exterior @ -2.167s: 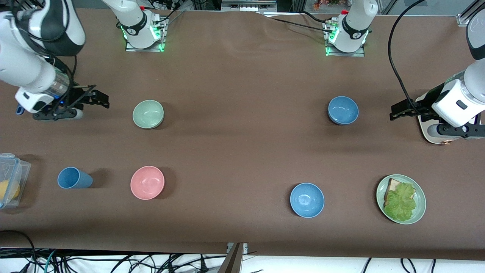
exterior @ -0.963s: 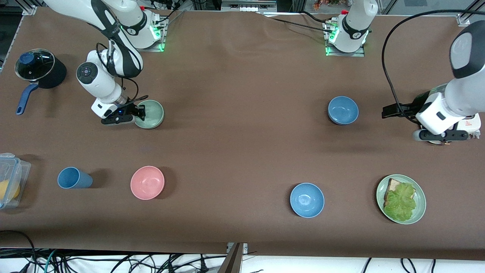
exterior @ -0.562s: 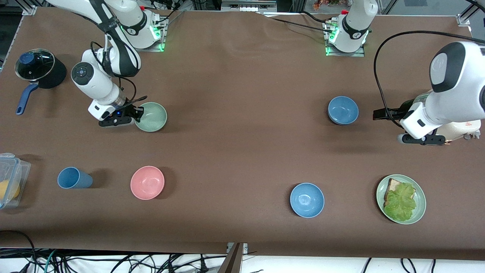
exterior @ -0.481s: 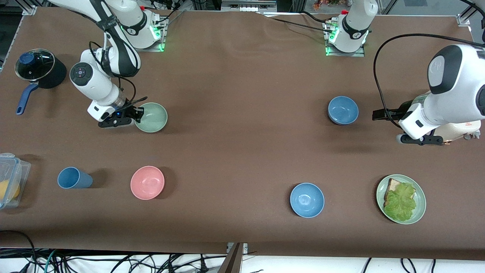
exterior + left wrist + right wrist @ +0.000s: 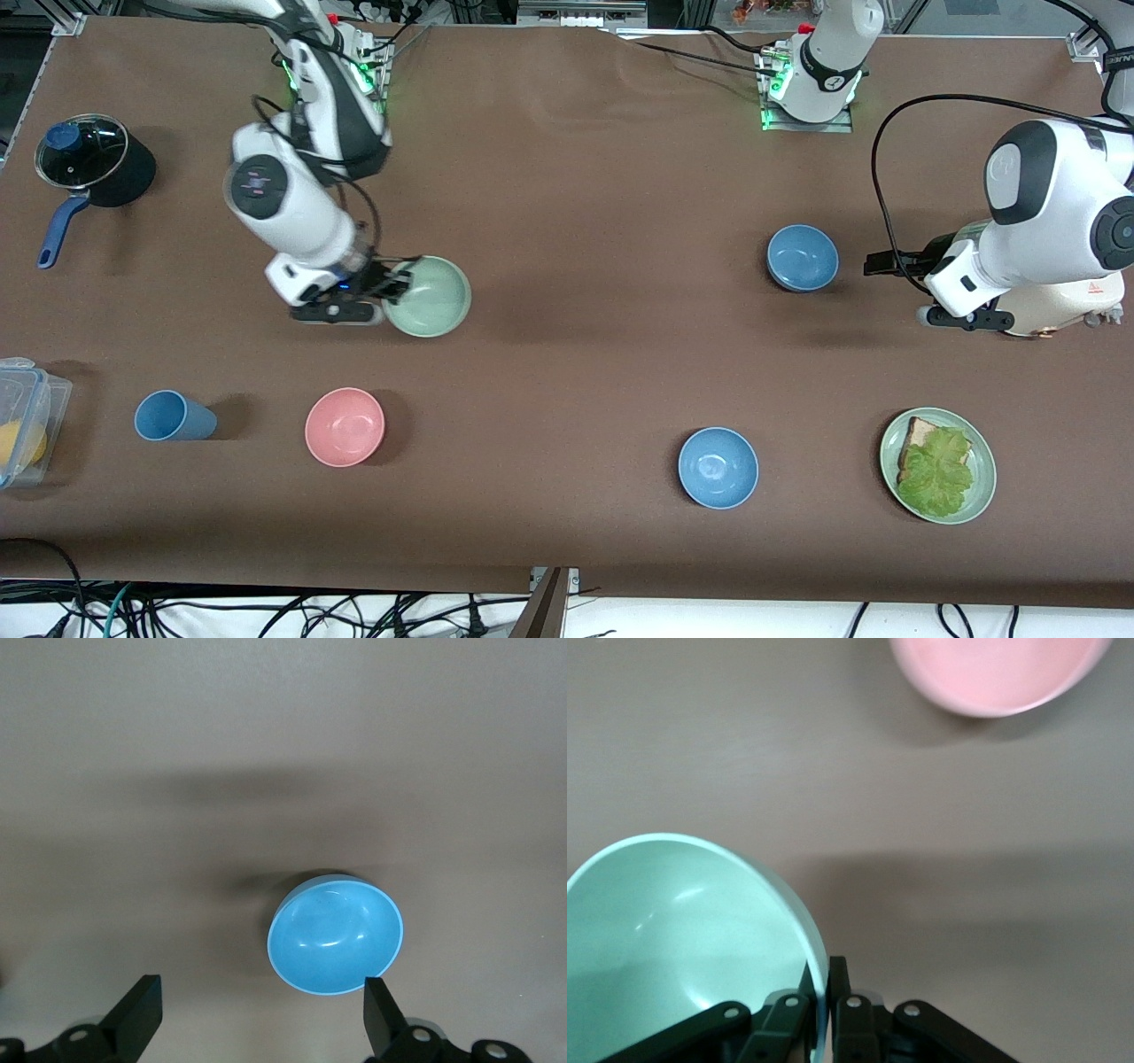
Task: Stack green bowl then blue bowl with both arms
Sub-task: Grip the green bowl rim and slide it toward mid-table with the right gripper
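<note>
My right gripper (image 5: 394, 288) is shut on the rim of the pale green bowl (image 5: 430, 297) and holds it tilted above the bare table. In the right wrist view the fingers (image 5: 841, 979) pinch the bowl's wall (image 5: 682, 939). The slate-blue bowl (image 5: 802, 257) sits upright on the table toward the left arm's end. My left gripper (image 5: 886, 263) is open and empty beside it, apart from it. In the left wrist view the blue bowl (image 5: 337, 935) lies just ahead of the wide-open gripper (image 5: 261, 1005).
A pink bowl (image 5: 345, 426) and a blue cup (image 5: 173, 416) stand nearer the camera than the green bowl. A brighter blue bowl (image 5: 718, 467) and a green plate with bread and lettuce (image 5: 937, 465) lie near the front. A black pot (image 5: 89, 159) and a clear container (image 5: 22, 421) sit at the right arm's end.
My right gripper came to the green bowl, shut on its rim, lifted it and carried it toward the table's middle. My left gripper has moved closer to the blue bowl.
</note>
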`<state>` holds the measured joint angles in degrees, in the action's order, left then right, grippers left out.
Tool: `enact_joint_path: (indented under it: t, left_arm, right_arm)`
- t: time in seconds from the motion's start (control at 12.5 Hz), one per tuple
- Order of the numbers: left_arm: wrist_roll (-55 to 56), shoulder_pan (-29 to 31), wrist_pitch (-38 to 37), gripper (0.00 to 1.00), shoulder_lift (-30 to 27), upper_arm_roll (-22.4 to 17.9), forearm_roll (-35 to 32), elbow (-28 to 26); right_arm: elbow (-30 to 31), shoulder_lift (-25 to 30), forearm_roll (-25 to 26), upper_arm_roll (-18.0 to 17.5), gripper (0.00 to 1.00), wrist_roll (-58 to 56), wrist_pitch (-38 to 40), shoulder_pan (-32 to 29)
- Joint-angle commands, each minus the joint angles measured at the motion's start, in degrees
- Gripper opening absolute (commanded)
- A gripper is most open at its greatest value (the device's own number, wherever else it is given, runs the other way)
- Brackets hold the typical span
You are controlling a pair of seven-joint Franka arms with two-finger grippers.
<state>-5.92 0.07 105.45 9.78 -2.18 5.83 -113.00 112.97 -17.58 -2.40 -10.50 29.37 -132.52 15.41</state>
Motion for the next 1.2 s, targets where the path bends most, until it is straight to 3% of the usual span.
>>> enact_joint_path:
  t: [0.0, 0.32, 0.56, 0.64, 0.8, 0.88, 1.12]
  left_arm:
    - [-2.8, 0.4, 3.5, 1.00, -3.1, 0.0, 1.5, -4.9]
    - [-11.2, 1.6, 11.3, 1.00, -4.1, -2.0, 7.6, -12.8]
    - [-13.6, 1.6, 16.6, 1.00, -4.1, -2.5, 10.2, -17.4]
    - [-13.7, 1.6, 18.8, 1.00, -4.1, -2.5, 11.0, -18.9]
    - [-15.3, 1.4, 24.1, 1.00, -3.7, -2.4, 13.4, -22.0]
    - [-16.5, 1.2, 26.7, 0.99, -3.4, -2.4, 14.1, -23.0]
    - [-18.2, 0.9, 30.2, 0.99, -2.2, -2.4, 16.0, -25.0]
  right_arm:
    - [-9.2, -10.1, 0.1, 0.4, 0.00, 14.5, -2.0, 8.3]
    - [-11.3, -17.2, 2.3, 0.9, 0.00, 25.6, -10.6, 15.1]
    - [-11.3, -19.0, 2.6, 2.5, 0.00, 28.4, -12.9, 17.5]
    - [-11.3, -18.9, 2.7, 2.7, 0.43, 28.3, -12.9, 17.5]
    - [-11.4, -18.3, 2.7, 2.8, 0.92, 28.4, -12.8, 17.3]
    - [-11.5, -17.3, 2.7, 3.2, 0.99, 27.9, -12.3, 17.0]
    - [-12.9, -11.4, 3.0, 8.7, 1.00, 21.8, -1.8, 16.8]
